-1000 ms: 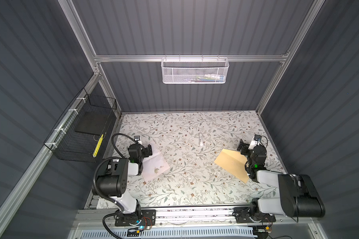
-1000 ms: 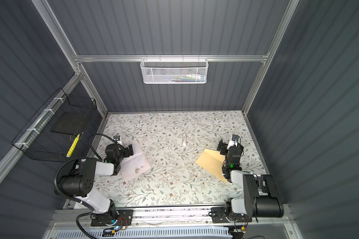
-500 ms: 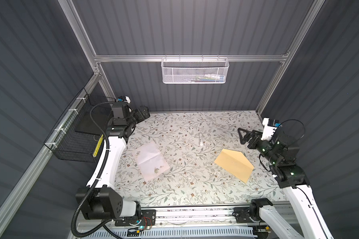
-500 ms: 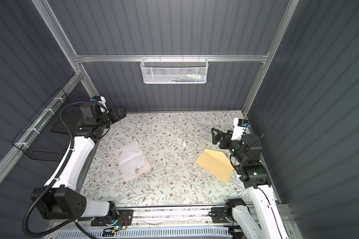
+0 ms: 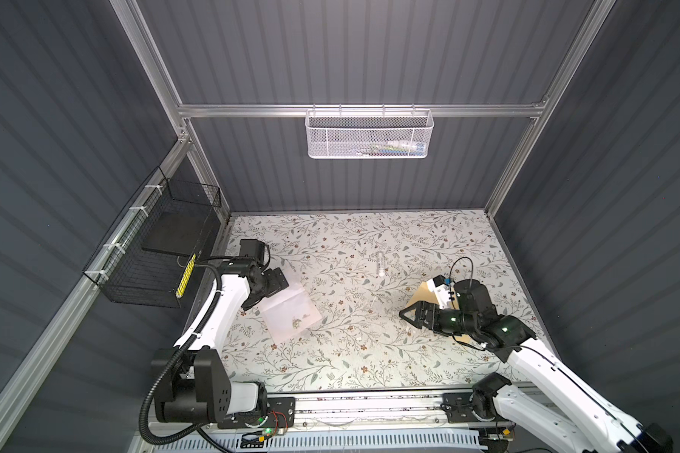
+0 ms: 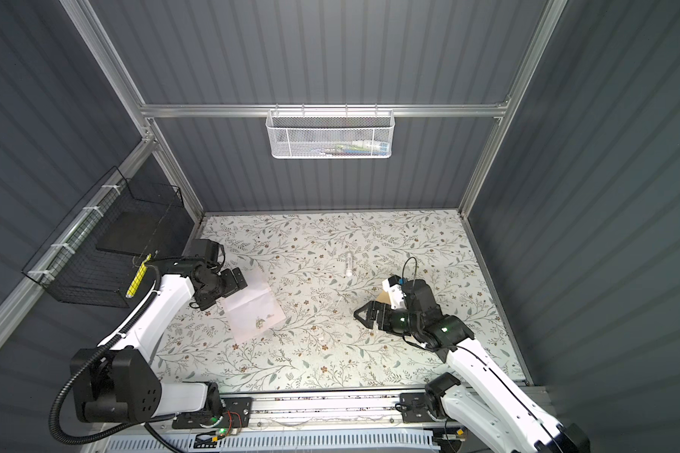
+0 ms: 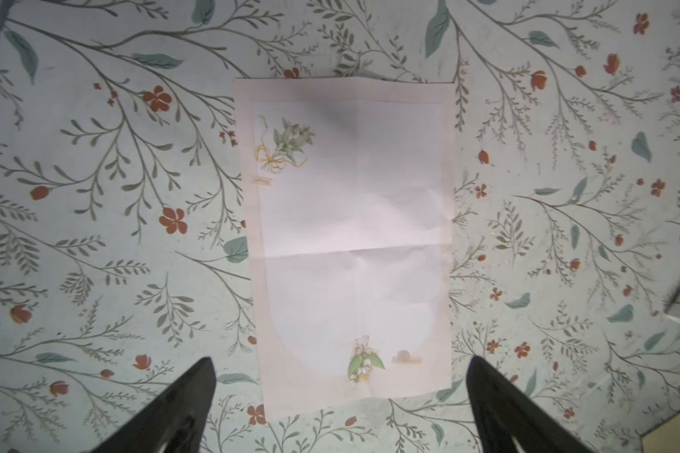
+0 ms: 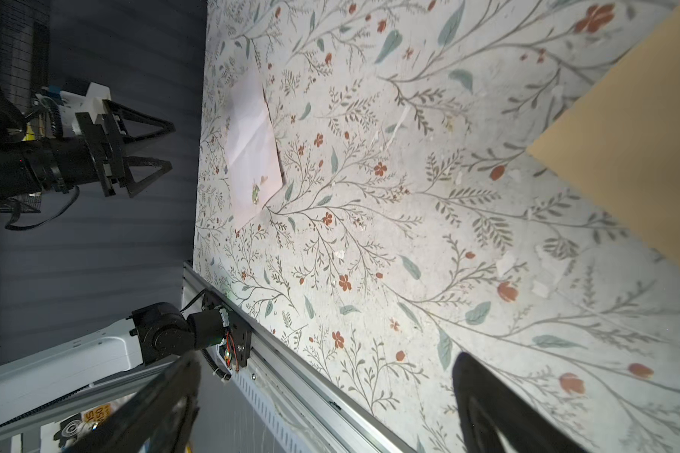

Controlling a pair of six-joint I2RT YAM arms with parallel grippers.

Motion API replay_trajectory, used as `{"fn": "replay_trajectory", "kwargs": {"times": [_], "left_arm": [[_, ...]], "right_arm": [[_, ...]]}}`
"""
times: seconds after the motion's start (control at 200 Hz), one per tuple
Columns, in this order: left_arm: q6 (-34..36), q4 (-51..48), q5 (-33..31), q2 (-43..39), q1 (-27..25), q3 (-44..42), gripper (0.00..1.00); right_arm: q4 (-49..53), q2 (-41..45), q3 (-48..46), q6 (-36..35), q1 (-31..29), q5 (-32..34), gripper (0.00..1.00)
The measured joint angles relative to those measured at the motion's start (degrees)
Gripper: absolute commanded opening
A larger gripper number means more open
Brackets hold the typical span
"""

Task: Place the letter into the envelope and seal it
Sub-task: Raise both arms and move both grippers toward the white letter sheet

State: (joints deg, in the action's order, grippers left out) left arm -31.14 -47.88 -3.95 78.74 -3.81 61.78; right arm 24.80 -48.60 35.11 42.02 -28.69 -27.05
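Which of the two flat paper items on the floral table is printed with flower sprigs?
The thin white rectangular letter sheet: two sprigs show in the left wrist view. The tan kraft-paper envelope, partly hidden, shows plain brown.

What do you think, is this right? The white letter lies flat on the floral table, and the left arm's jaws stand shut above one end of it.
The left gripper has its jaws open, not shut, as the left wrist view shows. The letter does lie flat on the table, one end below them.
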Motion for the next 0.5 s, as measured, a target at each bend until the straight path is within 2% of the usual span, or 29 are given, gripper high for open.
{"fn": "replay_trajectory", "kwargs": {"times": [0.195, 0.325, 0.495], "left_arm": [[1.0, 3.5, 0.7, 8.2, 0.2, 1.2, 1.0], [1.4, 8.5, 4.9, 13.3, 1.6, 1.2, 1.0], [1.3, 16.2, 10.8, 16.8, 2.9, 0.2, 1.0]], "right_arm": [[-6.3, -4.1, -0.2, 4.0, -5.9, 2.0, 0.99], [-13.2, -8.9, -2.2, 8.3, -10.4, 4.4, 0.99], [-22.9, -20.2, -2.2, 14.7, -17.3, 8.9, 0.99]]}}
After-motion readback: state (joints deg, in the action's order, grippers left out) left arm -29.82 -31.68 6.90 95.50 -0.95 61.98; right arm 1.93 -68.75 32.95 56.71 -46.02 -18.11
